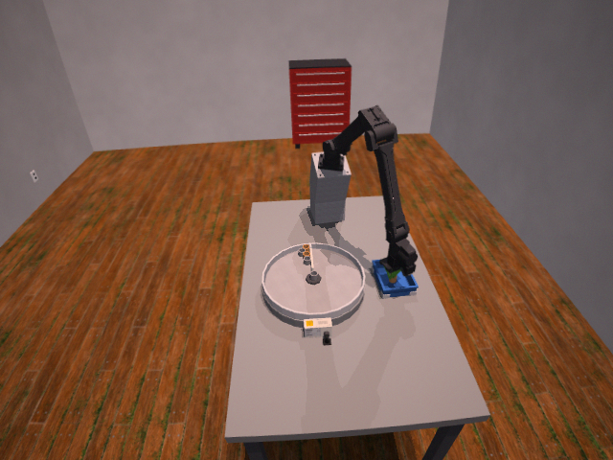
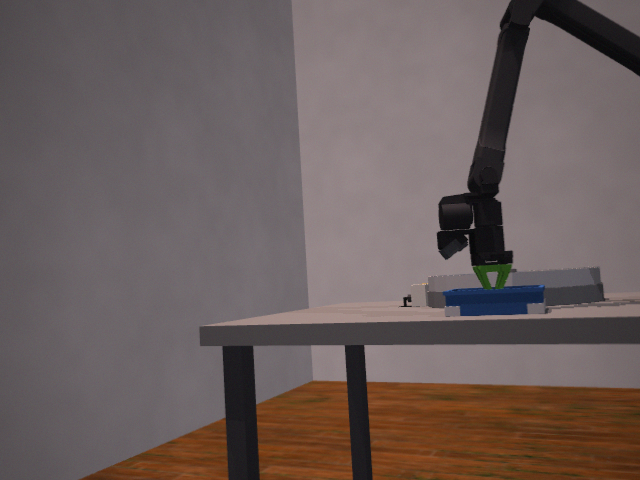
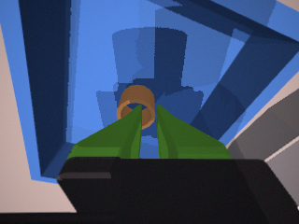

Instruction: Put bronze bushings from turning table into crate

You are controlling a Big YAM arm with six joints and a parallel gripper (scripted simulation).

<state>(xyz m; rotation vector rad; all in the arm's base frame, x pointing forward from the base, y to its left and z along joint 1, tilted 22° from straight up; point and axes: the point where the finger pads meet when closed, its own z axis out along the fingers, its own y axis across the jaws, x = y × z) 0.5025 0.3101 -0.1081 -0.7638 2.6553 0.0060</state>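
Grey table [image 1: 346, 396], blue crate [image 3: 51, 93], bronze bushing [image 3: 135, 100]

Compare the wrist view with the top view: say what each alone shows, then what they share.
Wrist only: the gripper fingers slightly parted around a bronze bushing, low over the crate floor.
Top only: the turning table with several bushings near its far rim, the arm's pedestal, a red cabinet.
Both: the blue crate and green fingers.

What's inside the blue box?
One bronze bushing lies inside the blue crate, right at the tips of the gripper, whose fingers stand slightly apart. The gripper's black body covers the crate's near part, so anything there is hidden.
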